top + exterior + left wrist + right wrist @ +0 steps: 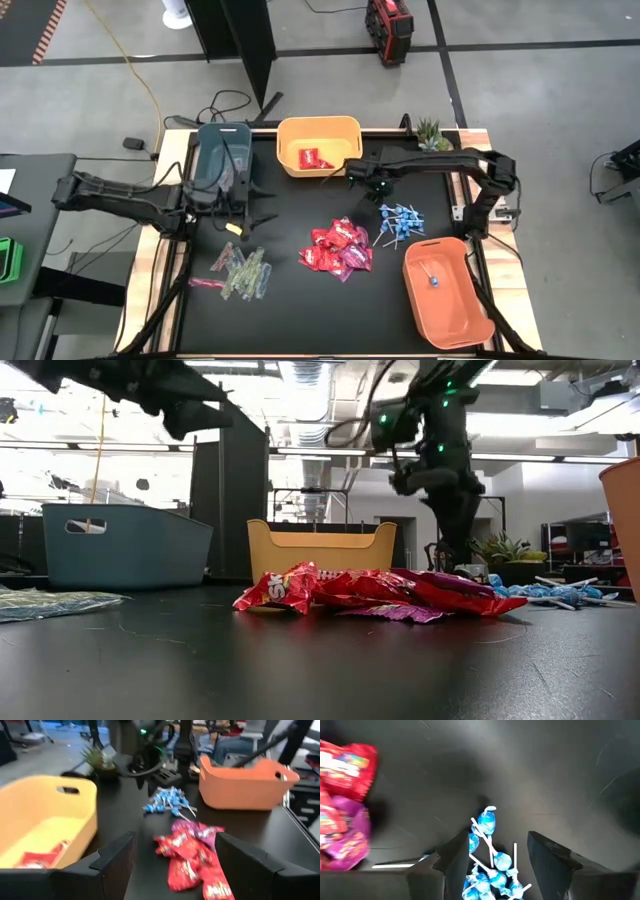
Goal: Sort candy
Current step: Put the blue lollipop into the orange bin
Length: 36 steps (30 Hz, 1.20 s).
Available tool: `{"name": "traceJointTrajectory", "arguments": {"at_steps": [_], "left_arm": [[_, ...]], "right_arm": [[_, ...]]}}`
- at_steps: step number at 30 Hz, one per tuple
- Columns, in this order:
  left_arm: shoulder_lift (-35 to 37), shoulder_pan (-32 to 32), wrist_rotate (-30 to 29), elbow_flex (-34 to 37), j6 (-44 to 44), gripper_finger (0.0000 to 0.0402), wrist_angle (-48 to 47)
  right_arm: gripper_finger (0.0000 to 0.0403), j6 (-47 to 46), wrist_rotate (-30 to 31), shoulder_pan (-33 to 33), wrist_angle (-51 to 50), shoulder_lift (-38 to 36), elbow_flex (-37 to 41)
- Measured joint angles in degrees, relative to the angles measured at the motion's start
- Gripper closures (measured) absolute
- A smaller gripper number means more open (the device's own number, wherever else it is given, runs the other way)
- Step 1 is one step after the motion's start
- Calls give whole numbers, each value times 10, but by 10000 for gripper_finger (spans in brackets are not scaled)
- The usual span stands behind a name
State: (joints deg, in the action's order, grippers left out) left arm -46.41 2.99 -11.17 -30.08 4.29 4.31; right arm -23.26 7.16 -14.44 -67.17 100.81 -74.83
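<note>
While the red packets (338, 246) lie heaped at the table's middle, the right gripper (381, 190) is seen from above between the yellow bin (318, 146) and the lollipops (400, 222). In its wrist view the jaws stand open and empty over the lollipops (487, 865); one stick should be straddled squarely. The left gripper (175, 865) is moving, open, empty.
</note>
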Motion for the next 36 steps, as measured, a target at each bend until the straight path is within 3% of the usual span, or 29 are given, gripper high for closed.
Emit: {"name": "traceJointTrajectory", "arguments": {"at_steps": [13,20,36], "left_arm": [[-1,69,-2,99,26,134,97],[-1,77,-2,108,24,134,131],[-1,80,-2,108,21,134,131]], "right_arm": [[197,-2,-11,-1,-2,98,0],[203,-3,-17,-7,2,110,3],[327,-2,-14,-15,58,107,36]]}}
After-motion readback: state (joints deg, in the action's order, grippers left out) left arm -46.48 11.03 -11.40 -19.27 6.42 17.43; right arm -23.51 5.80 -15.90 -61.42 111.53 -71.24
